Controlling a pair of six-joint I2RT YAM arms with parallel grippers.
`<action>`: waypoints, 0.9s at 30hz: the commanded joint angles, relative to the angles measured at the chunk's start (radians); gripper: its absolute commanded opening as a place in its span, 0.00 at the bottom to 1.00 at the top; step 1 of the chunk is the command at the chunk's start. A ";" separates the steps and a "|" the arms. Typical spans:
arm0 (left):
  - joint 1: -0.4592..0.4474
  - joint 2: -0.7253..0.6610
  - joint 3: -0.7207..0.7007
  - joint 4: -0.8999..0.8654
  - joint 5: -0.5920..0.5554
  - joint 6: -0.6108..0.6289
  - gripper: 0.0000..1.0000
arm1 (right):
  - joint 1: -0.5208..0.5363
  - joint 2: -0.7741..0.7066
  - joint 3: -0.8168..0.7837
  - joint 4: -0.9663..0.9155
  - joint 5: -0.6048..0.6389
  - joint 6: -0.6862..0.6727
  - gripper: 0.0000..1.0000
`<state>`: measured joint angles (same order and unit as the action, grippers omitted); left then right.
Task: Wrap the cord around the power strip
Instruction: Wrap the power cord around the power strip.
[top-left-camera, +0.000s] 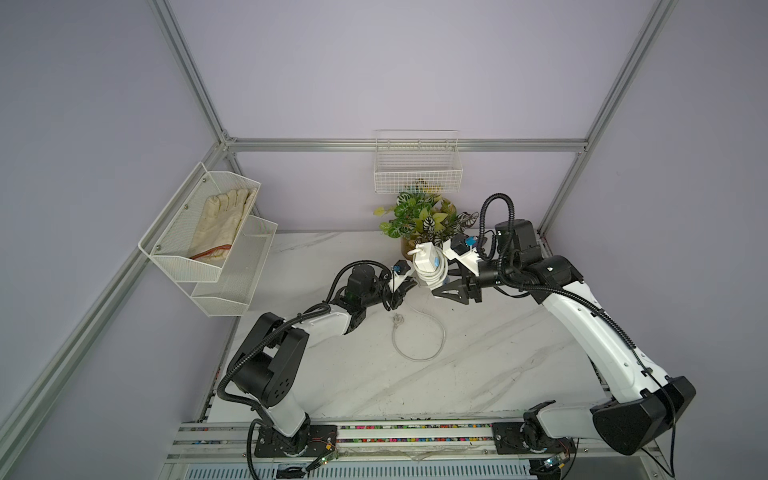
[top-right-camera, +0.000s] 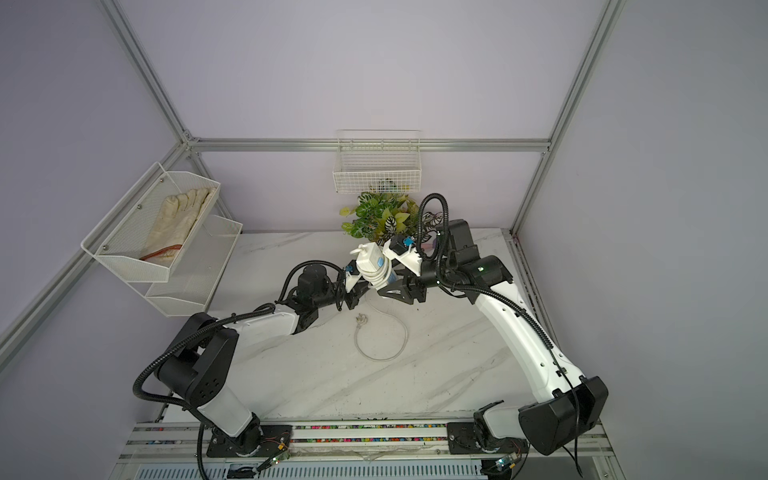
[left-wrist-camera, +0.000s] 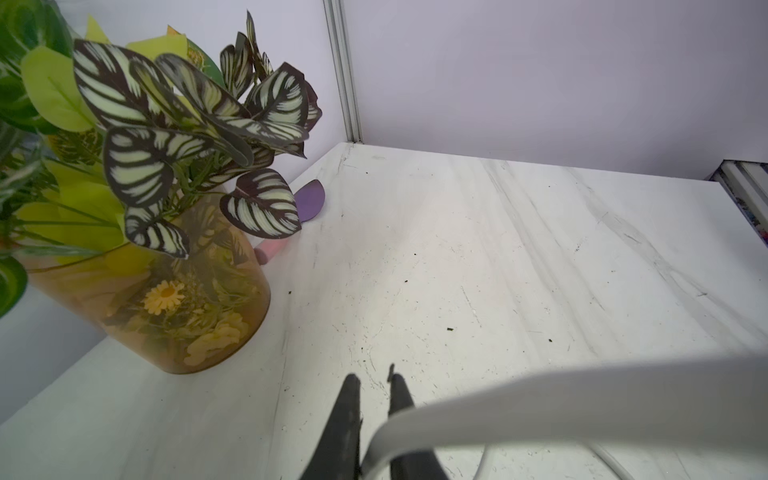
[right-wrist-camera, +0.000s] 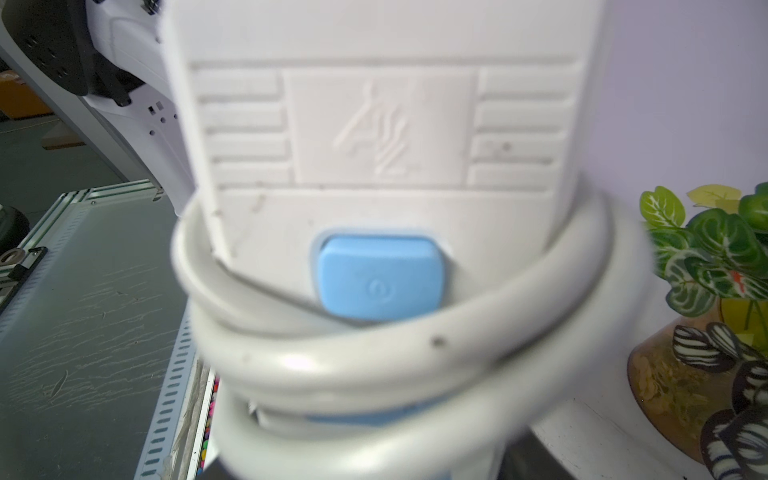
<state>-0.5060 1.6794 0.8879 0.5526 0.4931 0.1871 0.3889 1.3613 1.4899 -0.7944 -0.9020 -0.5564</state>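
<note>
Coils of smooth, pale grey-white round cord (right-wrist-camera: 374, 365) ring the lower half of the white rectangular plastic power strip (right-wrist-camera: 374, 124) — several turns, stacked close. The strip stands on end in the air just in front of the amber glass vase (top-left-camera: 404, 250) of striped and green artificial leaves. It is clamped in the right end effector (top-left-camera: 442, 275), which is closed on its wrapped lower part. The strip's matte face bears ribbed moulding, an embossed zebra figure and a rounded light-blue button (right-wrist-camera: 378, 278), partly overlapped by the top turn. The rest of the cord drops to the white marble-patterned counter (top-left-camera: 498, 374) and lies in an open curve, farther from the vase than the strip, ending in a small white plug (top-left-camera: 397, 320). The left end effector (left-wrist-camera: 374, 380) hovers beside the strip, to its left. Its black tapered fingers (left-wrist-camera: 351, 415) stand a narrow gap apart with the cord crossing them — whether they pinch it I cannot tell.
</note>
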 joint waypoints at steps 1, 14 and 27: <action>0.002 0.032 -0.048 0.127 -0.047 -0.064 0.15 | -0.003 -0.007 0.055 0.023 -0.045 0.025 0.00; 0.030 0.073 -0.006 0.046 -0.036 -0.012 0.15 | -0.052 -0.026 0.064 0.014 -0.060 0.058 0.00; 0.099 0.153 0.381 -0.340 -0.065 0.183 0.00 | -0.042 -0.083 -0.090 -0.207 -0.152 -0.284 0.00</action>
<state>-0.4267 1.8023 1.1484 0.3225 0.4816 0.2966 0.3374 1.3216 1.4139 -0.9051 -0.9409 -0.6975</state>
